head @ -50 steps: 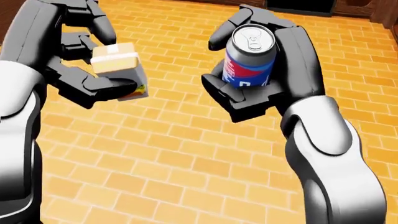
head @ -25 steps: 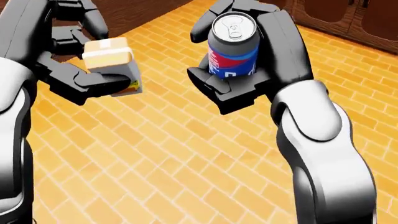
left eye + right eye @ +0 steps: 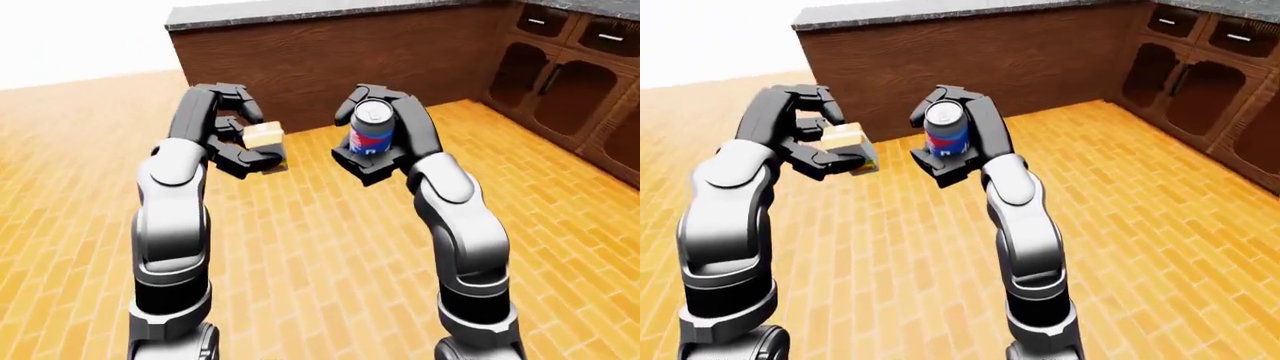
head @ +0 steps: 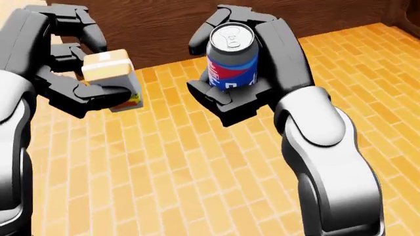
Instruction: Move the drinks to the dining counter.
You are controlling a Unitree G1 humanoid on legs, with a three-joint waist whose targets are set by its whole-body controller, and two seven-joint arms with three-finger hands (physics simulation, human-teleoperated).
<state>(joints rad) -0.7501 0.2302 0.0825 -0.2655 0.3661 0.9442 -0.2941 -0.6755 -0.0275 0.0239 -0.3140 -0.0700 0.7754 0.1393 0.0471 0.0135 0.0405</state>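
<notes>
Over an orange brick floor (image 4: 171, 187), the left hand (image 4: 69, 73) grips a small tan carton (image 4: 108, 73) while the right hand (image 4: 252, 69) clasps an upright blue-and-red can (image 4: 231, 59), both held chest-high. Beyond stands a dark wood counter (image 3: 330, 52); cabinets (image 3: 570, 82) line the far right.

The can (image 4: 231, 58) is blue with a red band, white lettering and a silver top. The carton (image 4: 112, 78) is tan with a pale stripe over its top, grey sides and a yellow-green patch low down. Both hands, left (image 4: 69, 69) and right (image 4: 246, 73), are black; the forearms are glossy white. The floor (image 3: 320, 247) is orange brick. The counter (image 3: 330, 56) is dark brown wood under a grey speckled top, and the cabinets (image 3: 570, 82) are the same brown
</notes>
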